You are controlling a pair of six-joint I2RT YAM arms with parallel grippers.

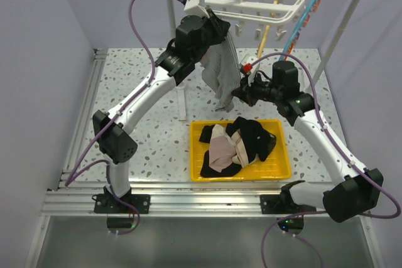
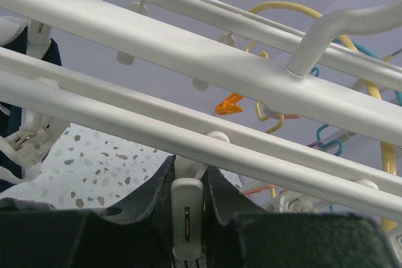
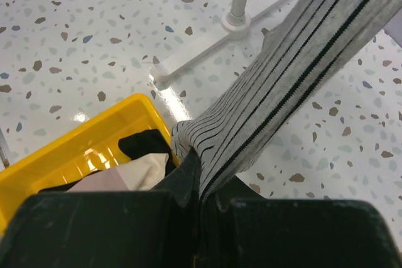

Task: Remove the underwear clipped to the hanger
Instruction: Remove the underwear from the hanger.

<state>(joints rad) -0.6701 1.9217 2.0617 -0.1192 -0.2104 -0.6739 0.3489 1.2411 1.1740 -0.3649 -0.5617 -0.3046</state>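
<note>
A grey striped underwear (image 1: 223,76) hangs from a white clip (image 2: 187,218) on the white clip hanger (image 1: 251,4). My left gripper (image 1: 213,29) is up at the hanger. Its dark fingers (image 2: 138,218) press on both sides of that clip, with a bit of striped cloth showing under it. My right gripper (image 1: 242,95) is shut on the lower edge of the striped underwear (image 3: 295,61), just above the yellow tray (image 1: 195,155). The cloth is pulled taut between clip and gripper (image 3: 204,199). A navy piece (image 2: 9,155) hangs clipped at the left of the hanger.
Black (image 1: 254,139) and pale pink (image 1: 220,152) garments lie in the yellow tray (image 3: 75,149). The hanger hangs on a white rack rail, beside a yellow hanger (image 1: 271,17) and a blue one (image 1: 308,10). The rack's post (image 1: 169,17) and foot (image 3: 235,20) stand on the speckled table.
</note>
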